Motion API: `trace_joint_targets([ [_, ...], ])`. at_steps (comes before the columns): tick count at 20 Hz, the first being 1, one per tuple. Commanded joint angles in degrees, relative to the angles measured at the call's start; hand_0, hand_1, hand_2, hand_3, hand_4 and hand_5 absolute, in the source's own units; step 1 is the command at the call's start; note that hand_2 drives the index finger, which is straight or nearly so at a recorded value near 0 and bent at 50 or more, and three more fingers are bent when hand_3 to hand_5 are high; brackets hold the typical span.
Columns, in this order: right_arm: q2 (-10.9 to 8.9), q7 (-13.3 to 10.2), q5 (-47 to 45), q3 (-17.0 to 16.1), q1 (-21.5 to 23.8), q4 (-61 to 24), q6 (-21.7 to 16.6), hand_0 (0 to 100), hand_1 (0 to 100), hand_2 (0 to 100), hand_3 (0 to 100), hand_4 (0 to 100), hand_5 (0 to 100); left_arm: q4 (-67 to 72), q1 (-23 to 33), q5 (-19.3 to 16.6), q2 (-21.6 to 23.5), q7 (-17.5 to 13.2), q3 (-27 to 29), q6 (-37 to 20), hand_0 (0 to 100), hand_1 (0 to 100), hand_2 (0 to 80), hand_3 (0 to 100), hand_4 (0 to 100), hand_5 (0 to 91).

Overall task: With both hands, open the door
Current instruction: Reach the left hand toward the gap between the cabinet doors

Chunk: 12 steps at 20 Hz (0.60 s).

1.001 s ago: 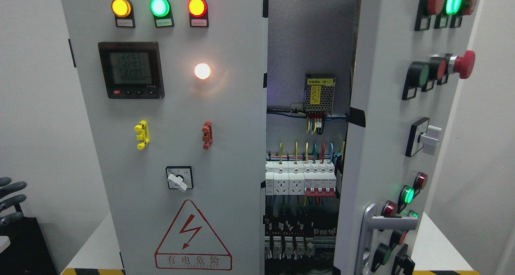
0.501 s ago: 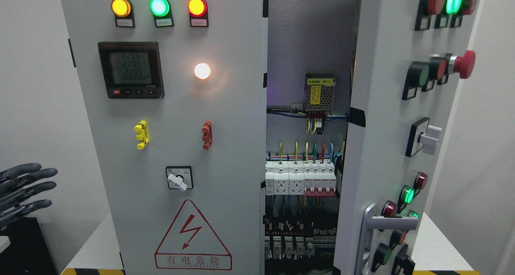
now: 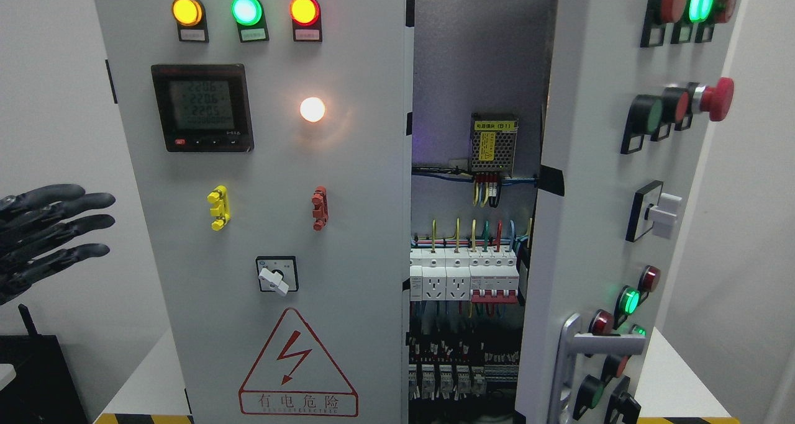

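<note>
A grey electrical cabinet (image 3: 279,163) stands on a white tabletop (image 3: 146,374) and fills most of the head view. Its left door (image 3: 348,256) is closed and faces the camera, carrying three lit lamps (image 3: 246,11) in amber, green and red along the top, a dark meter (image 3: 203,107) with a pale display below them, a round glowing white light (image 3: 312,109), a yellow clip (image 3: 218,208), a red clip (image 3: 319,208), a small rotary switch (image 3: 277,275) and a red triangular warning sign (image 3: 298,365). The right door (image 3: 590,225) is swung partly open and seen at an angle, with push buttons, a red mushroom button (image 3: 717,99), a white knob (image 3: 658,212) and a silver handle (image 3: 590,349) near its lower edge. Between the two doors the inside shows: a small power supply (image 3: 494,143) on the back wall, coloured wires and a row of white breakers (image 3: 463,275). The left hand (image 3: 43,231), dark and jointed, comes in at the picture's left edge at about mid height, its fingers (image 3: 81,220) spread and stretched toward the cabinet, holding nothing and well apart from the left door. The right hand is out of view.
</note>
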Motion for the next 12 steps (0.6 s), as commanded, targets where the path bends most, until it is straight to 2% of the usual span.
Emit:
trace_joint_targets([
  [1,0.0,-0.02,0.0,0.0,0.0,0.0,-0.02,12,39,0,0,0,0,3.55,-26.63,-0.93,-12.33,0.1,-43.91,3.44,12,39,0.0,0,0,0.0],
  [4,0.0,-0.02,0.0,0.0,0.0,0.0,-0.02,12,39,0,0,0,0,4.44,-41.48,0.21,-14.8,0.1,-60.95,2.91,12,39,0.0,0,0,0.0],
  [5,0.0,0.07,0.0,0.0,0.0,0.0,-0.02,12,39,0,0,0,0,5.05,-44.57,1.6,-16.63,0.1,-64.57,2.91,12,39,0.0,0,0,0.0],
  [7,0.0,0.07,0.0,0.0,0.0,0.0,-0.02,12,39,0,0,0,0,5.32,-48.27,5.03,-18.14,0.19,-67.33,2.82,12,39,0.0,0,0,0.0],
  [10,0.0,-0.02,0.0,0.0,0.0,0.0,-0.02,12,39,0,0,0,0,5.4,-51.0,5.75,-21.21,0.71,-68.82,3.0,12,39,0.0,0,0,0.0],
  [12,0.0,-0.02,0.0,0.0,0.0,0.0,-0.02,12,39,0,0,0,0,5.32,-54.86,7.84,-24.11,1.94,-74.07,2.91,12,39,0.0,0,0,0.0],
])
